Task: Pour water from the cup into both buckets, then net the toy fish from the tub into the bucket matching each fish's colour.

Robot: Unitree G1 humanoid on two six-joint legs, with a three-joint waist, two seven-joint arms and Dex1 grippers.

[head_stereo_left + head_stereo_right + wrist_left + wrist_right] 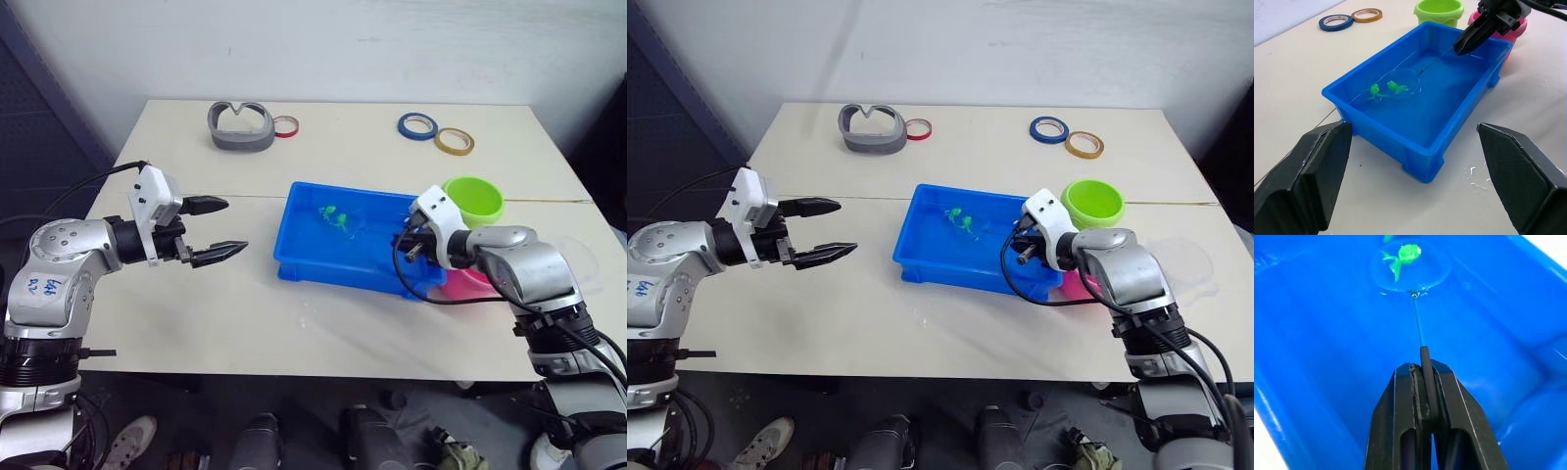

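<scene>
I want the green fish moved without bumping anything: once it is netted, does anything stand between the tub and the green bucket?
Nothing visible does. The net, held by the right gripper, sits around a green fish in the tub. The green bucket stands just past the tub's far right corner, with only the tub's rim to clear.

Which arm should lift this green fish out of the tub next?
Right. The right gripper is shut on the net, whose hoop is around a green fish in the tub. The left gripper hangs open, off the tub.

Stereo head pair looking down over table, both wrist cameras close, sharing the tub (pixel 1415 93)
</scene>
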